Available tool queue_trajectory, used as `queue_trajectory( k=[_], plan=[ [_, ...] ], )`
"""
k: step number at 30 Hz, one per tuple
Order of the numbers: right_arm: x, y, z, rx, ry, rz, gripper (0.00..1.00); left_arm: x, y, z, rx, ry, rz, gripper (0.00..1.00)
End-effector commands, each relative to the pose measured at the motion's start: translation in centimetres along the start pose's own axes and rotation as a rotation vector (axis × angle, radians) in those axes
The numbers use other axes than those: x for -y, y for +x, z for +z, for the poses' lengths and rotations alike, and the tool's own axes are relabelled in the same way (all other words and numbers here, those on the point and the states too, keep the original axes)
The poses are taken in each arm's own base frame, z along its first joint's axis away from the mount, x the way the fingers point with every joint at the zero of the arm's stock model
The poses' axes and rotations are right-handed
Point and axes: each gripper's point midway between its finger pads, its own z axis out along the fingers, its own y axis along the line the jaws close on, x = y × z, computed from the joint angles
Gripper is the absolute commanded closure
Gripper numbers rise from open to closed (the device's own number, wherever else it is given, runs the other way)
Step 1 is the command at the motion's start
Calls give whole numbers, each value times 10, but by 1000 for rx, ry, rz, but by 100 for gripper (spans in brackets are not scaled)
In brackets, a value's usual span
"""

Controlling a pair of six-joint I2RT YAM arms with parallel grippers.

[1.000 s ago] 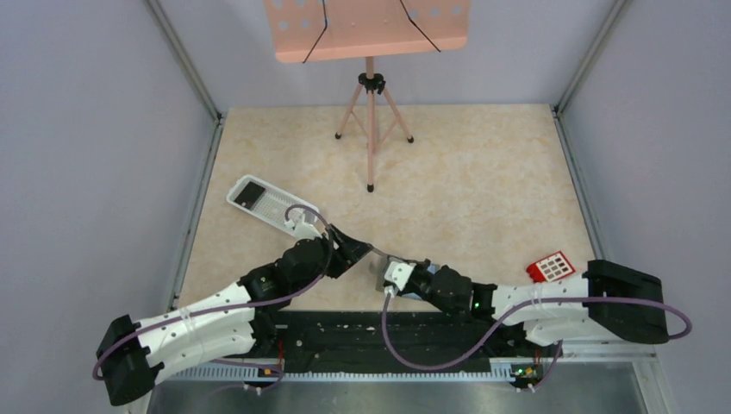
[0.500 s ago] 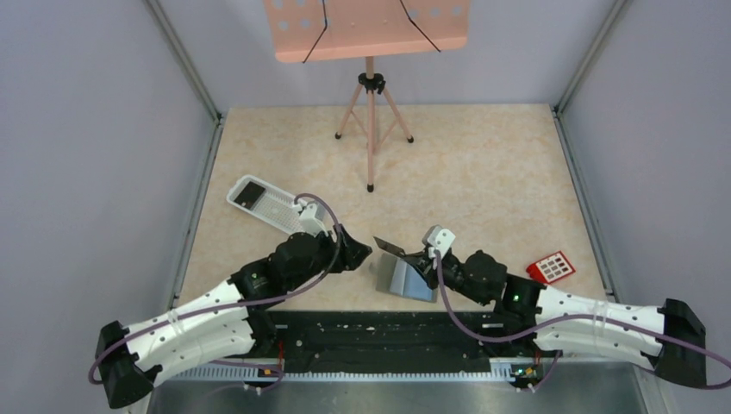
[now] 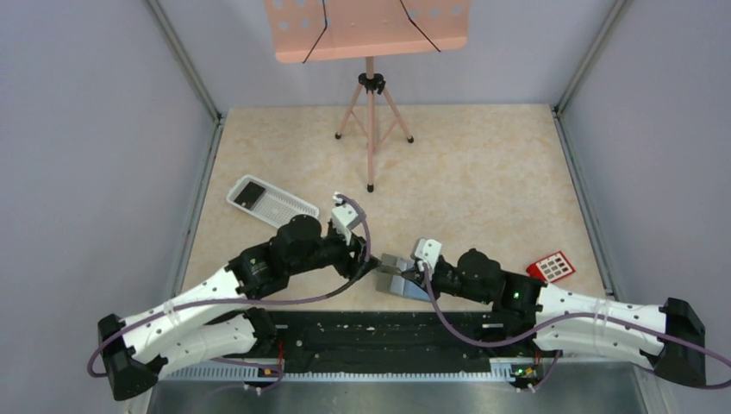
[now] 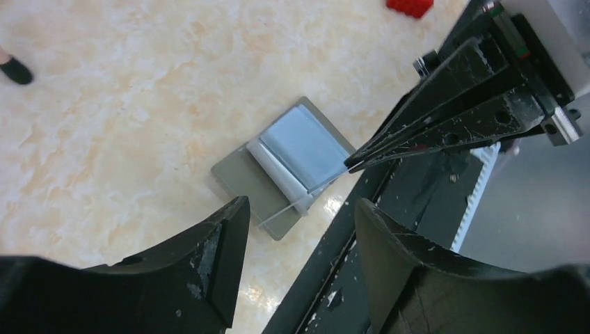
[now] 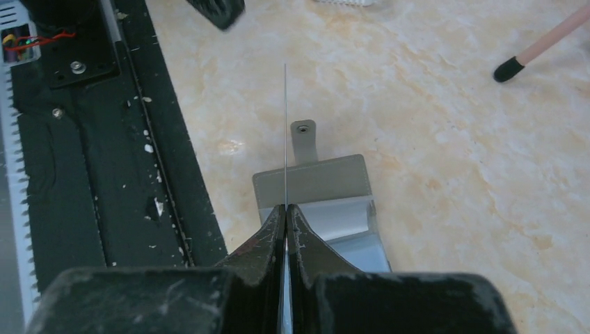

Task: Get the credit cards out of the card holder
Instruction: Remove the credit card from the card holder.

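Pinching a card (image 5: 285, 132) above the holder (image 5: 313, 179)
We clamp its edge in the right gripper (image 5: 286, 209); left gripper (image 4: 300, 209) gapes empty. Holder lies open by the rail (image 5: 104, 174). So thin a pinch may slip.

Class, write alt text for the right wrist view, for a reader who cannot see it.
The right gripper is shut on a thin card, seen edge-on as a fine line over the open grey card holder, which lies on the marbled table. A black base plate runs down the left; a black-tipped pink stand leg shows at top right.
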Motion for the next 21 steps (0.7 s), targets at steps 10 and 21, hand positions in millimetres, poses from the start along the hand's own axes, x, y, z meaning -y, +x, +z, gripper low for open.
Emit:
queue_trajectory(
  k=[10, 21],
  plan=[
    [-31, -57, 4, 103, -193, -6, 100, 38, 34, 27, -270, 310, 208, 58],
    [-11, -62, -10, 255, -60, 173, 37, 22, -7, 38, -78, 115, -1, 100]
  ],
)
